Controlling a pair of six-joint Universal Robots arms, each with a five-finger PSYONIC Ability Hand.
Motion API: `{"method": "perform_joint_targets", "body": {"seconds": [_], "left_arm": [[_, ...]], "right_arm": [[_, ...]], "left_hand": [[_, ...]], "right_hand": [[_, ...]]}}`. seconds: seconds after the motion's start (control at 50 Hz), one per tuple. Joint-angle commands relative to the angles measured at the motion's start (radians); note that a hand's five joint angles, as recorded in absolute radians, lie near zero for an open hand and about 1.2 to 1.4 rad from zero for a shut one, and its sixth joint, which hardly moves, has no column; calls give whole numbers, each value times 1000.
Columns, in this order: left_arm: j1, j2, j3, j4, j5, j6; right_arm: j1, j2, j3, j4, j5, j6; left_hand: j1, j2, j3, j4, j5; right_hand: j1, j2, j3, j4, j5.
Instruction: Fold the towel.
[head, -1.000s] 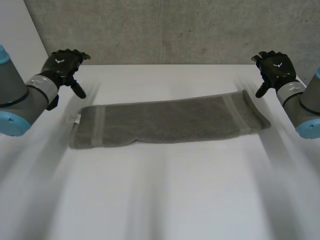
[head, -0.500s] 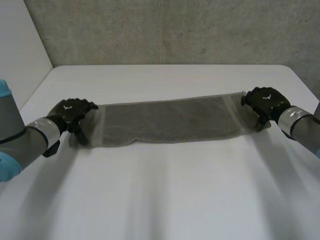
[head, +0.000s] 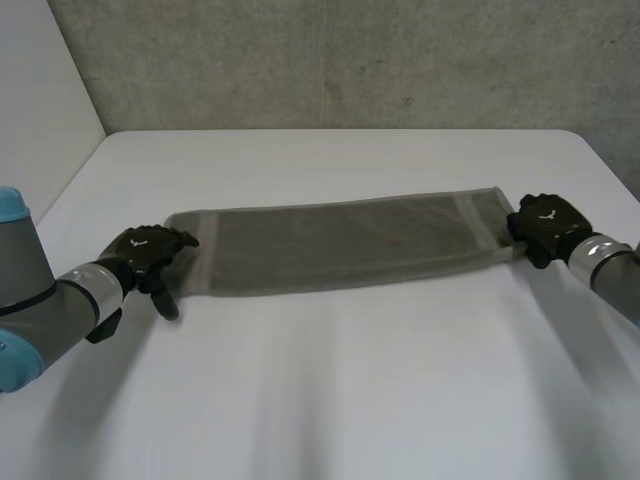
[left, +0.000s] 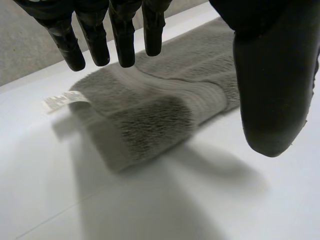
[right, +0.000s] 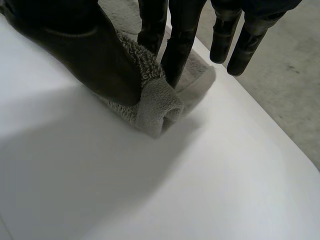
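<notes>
lengthwise, the towel (head: 340, 245) lies as a long grey band across the white table (head: 330, 400), with bare tabletop wide open before its near edge and behind its far edge. the left hand (head: 150, 258) is at the left short edge, fingers (left: 95, 35) straight and spread just above the cloth, thumb apart, pinching nothing; a white label (left: 62, 101) sticks out there. the right hand (head: 545, 225) pinches the bunched right end between thumb and fingers (right: 152, 25).

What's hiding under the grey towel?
The towel lies flat on the white table, which shows all round it. Anything beneath its middle is covered. The right hand pinches one end's corner; the left hand is open at the other end.
</notes>
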Motion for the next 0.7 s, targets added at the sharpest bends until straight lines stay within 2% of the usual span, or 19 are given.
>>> {"method": "perform_joint_targets", "body": {"seconds": [0.02,0.12,0.16,0.28,0.32,0.34,0.38,0.4,0.42,0.44,0.48,0.5,0.54,0.56,0.58,0.6,0.64,0.66,0.7], "left_arm": [[8,18,-1,-1,0,-3],[8,29,-3,-1,-1,-3],[8,37,-6,-1,-2,-3],[11,67,-23,1,3,-3],[9,72,-24,1,3,-3],[8,77,-29,1,3,-3],[6,81,-32,1,3,-3],[6,81,-32,1,3,-3],[5,86,-35,1,2,-4],[5,89,-39,1,2,-4],[3,93,-42,1,2,-6],[2,96,-44,4,0,-6],[2,100,-47,7,-1,-7],[2,104,-50,10,-2,-7],[2,104,-50,10,-2,-7],[2,107,-52,13,-2,-9],[2,109,-52,16,-2,-9],[0,112,-52,16,-2,-9],[-1,112,-52,16,-2,-9]], "right_arm": [[-96,-90,44,18,-18,-10],[-208,-147,61,38,-49,-96],[-257,-169,42,70,-60,-174],[-228,-228,-5,100,-63,-183],[-141,-268,-19,94,-68,-113],[-140,-268,-19,94,-68,-113],[-1,-291,-30,74,-64,-44],[-1,-291,-30,74,-64,-44],[84,-294,-39,52,-60,-23],[85,-294,-39,52,-60,-22],[252,-291,-54,-4,-49,4],[253,-291,-54,-5,-49,4],[393,-273,-59,-49,-28,10],[394,-273,-59,-49,-28,10],[459,-247,-62,-67,-14,11],[460,-247,-62,-68,-14,11],[583,-174,-83,-92,20,10],[584,-173,-83,-92,20,10],[662,-98,-112,-95,35,10]], "left_hand": [[39,20,-43,-50,10],[39,20,-43,-50,10],[39,20,-43,-50,10],[39,20,-43,-50,10],[39,20,-43,-50,10],[39,20,-43,-50,10],[39,20,-43,-50,10],[39,20,-43,-50,10],[39,20,-43,-50,10],[39,20,-43,-50,10],[39,20,-43,-50,10],[39,20,-43,-50,10],[39,20,-43,-50,10],[39,20,-43,-50,10],[39,20,-43,-50,10],[39,20,-43,-50,10],[39,20,-43,-50,10],[39,20,-43,-50,10],[39,20,-43,-50,10]], "right_hand": [[97,113,-7,-60,77],[97,113,-7,-60,77],[97,113,-7,-60,77],[97,113,-7,-60,77],[97,113,-7,-60,77],[97,113,-7,-60,77],[97,113,-7,-60,77],[97,113,-7,-60,77],[97,113,-7,-60,77],[97,113,-7,-60,77],[97,113,-7,-60,77],[97,113,-7,-60,77],[97,113,-7,-60,77],[97,113,-7,-60,77],[97,113,-7,-60,77],[97,113,-7,-60,77],[97,113,-7,-60,77],[97,113,-7,-60,77],[97,113,-7,-60,77]]}}
